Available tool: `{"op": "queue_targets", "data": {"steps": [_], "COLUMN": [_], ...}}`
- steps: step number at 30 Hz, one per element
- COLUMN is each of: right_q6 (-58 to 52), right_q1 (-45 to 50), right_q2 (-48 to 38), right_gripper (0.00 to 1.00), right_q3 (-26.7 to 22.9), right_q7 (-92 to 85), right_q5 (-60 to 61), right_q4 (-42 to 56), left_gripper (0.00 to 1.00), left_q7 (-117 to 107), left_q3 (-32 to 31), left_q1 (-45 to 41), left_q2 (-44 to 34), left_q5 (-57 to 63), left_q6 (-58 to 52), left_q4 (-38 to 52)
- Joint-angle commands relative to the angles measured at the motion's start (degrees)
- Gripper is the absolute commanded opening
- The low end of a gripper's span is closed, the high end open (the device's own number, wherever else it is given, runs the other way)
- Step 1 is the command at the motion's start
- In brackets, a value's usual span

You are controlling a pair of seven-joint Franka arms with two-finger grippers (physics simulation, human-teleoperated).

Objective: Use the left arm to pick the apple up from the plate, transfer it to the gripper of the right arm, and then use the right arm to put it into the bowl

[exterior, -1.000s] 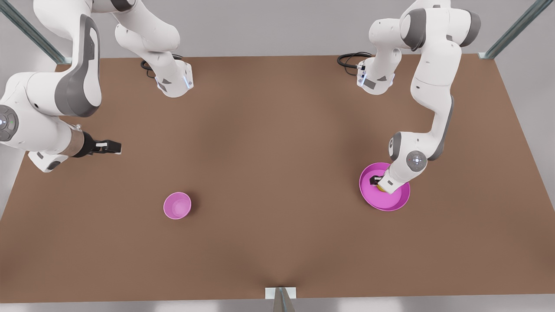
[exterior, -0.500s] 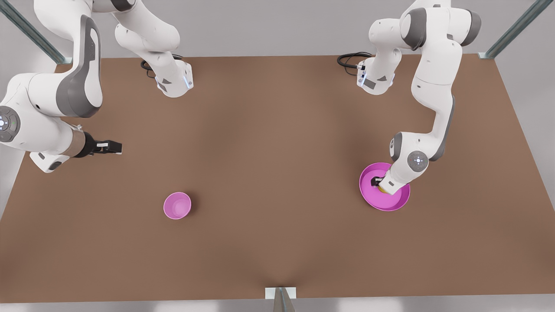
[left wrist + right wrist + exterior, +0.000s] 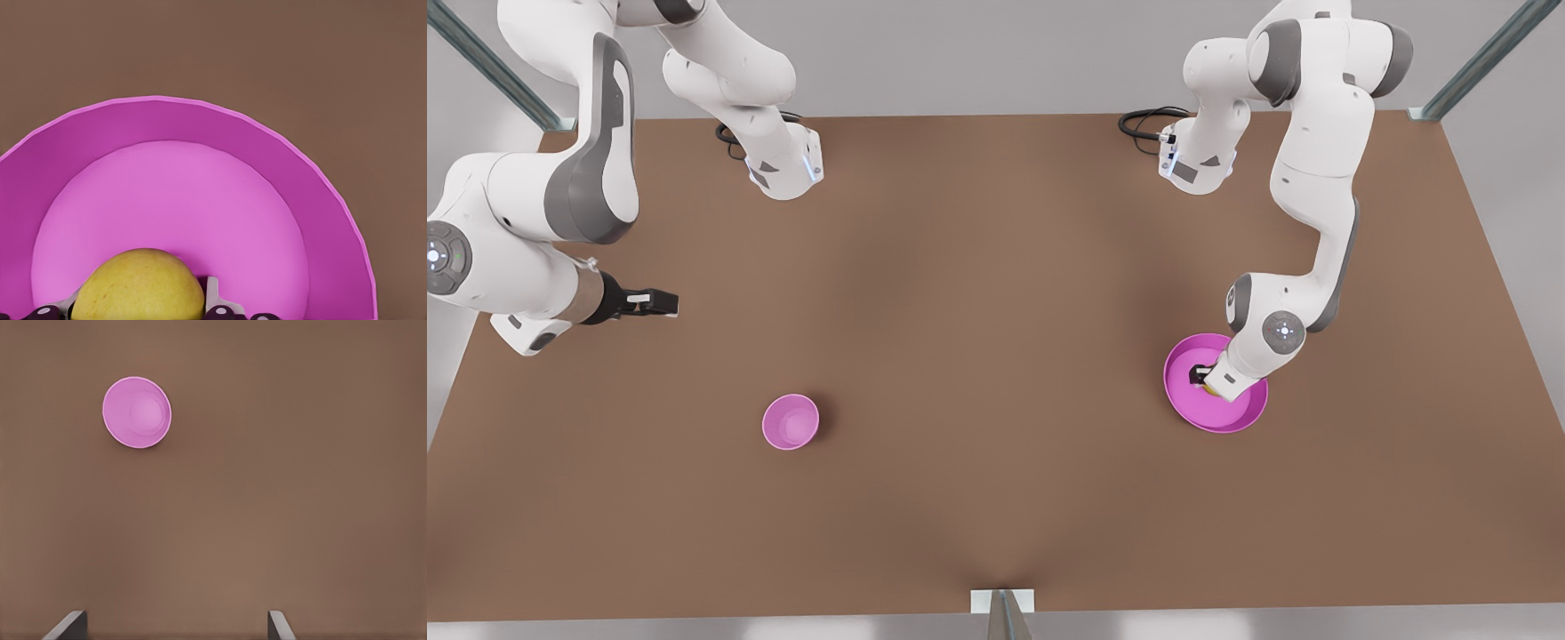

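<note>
Front view: my left gripper [image 3: 1199,377] is down inside the plate [image 3: 1232,418], over the apple [image 3: 1208,388], of which I see a yellow sliver under the white hand.
Front view, other arm: my right gripper [image 3: 660,303] waits well away from the plate, off toward the front view's left and above the table [image 3: 996,356]; the bowl [image 3: 791,421] sits on the table, nearer to it than to the plate.
Left wrist view: the apple [image 3: 137,287] rests on the plate's [image 3: 200,127] floor, near the middle, with one fingertip [image 3: 212,300] just beside each flank.
Left hand state: fingers straddle the apple closely; I judge they are touching or nearly so, but I cannot tell whether they are clamped.
Right wrist view: the bowl [image 3: 137,412] lies ahead on bare table; my two fingertips [image 3: 67,627] stand wide apart with nothing between them.
Step in hand: grasping the apple off the plate.
How to do it well: squeeze across the widest part, since a round fruit will squirt out if pinched high or low; be sure of the hold, then lift straight up clear of the rim before carrying it toward the right gripper.
Risk: dragging sideways while low would catch the rim and shove the plate.
</note>
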Motion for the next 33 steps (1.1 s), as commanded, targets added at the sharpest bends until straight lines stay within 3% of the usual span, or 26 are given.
{"op": "queue_targets", "data": {"steps": [1, 7, 12, 16, 18, 20, 21, 25, 31, 33], "right_q6": [0.0, 0.1, 0.1, 0.2, 0.4, 0.7, 3.4, 16.3, 22.3, 24.5], "right_q1": [0.0, 0.1, 0.2, 1.7, 2.3, 2.0, 1.8, 1.5, 1.5, 1.6], "right_q2": [-0.1, 0.1, 0.2, 3.5, 12.0, 23.0, 29.4, 36.0, 43.4, 43.8], "right_gripper": [1.00, 1.00, 1.00, 1.00, 1.00, 1.00, 1.00, 1.00, 1.00, 1.00], "right_q3": [0.0, 0.0, 0.0, 0.4, 0.6, 4.6, 8.9, 17.6, 21.5, 21.6], "right_q7": [-0.2, -0.1, -0.1, -0.3, -10.0, -22.2, -25.5, -46.8, -82.5, -94.1], "right_q5": [0.0, 0.0, 0.0, 0.9, 13.2, 24.7, 29.2, 37.8, 48.1, 48.1], "right_q4": [0.0, -0.1, 0.0, 2.0, 7.9, 15.8, 20.0, 20.7, 20.8, 20.7], "left_gripper": [0.80, 0.74, 0.75, 0.75, 0.75, 0.75, 0.75, 0.75, 0.75, 0.75], "left_q7": [-0.2, -0.3, -0.7, -0.7, -0.8, -3.5, -3.6, -3.7, -1.5, 0.4], "left_q3": [0.0, -0.1, -0.1, -3.2, -4.0, -5.5, -7.0, -13.4, -27.2, -28.4], "left_q1": [0.0, 0.0, 0.2, -0.3, -0.4, -0.5, -0.6, -1.3, -1.2, -1.2], "left_q2": [0.0, 0.0, -1.1, -5.7, -8.5, -8.4, -7.6, 1.6, 13.0, 15.0], "left_q5": [0.0, 0.0, -0.4, -18.0, -18.7, -20.4, -25.6, -31.9, -43.7, -46.8], "left_q6": [0.1, 1.2, 0.8, -9.0, -16.4, -22.2, -24.0, -36.1, -36.3, -35.9], "left_q4": [0.0, -0.1, 0.0, 4.1, 7.3, 11.2, 13.4, 28.9, 43.1, 45.2]}}
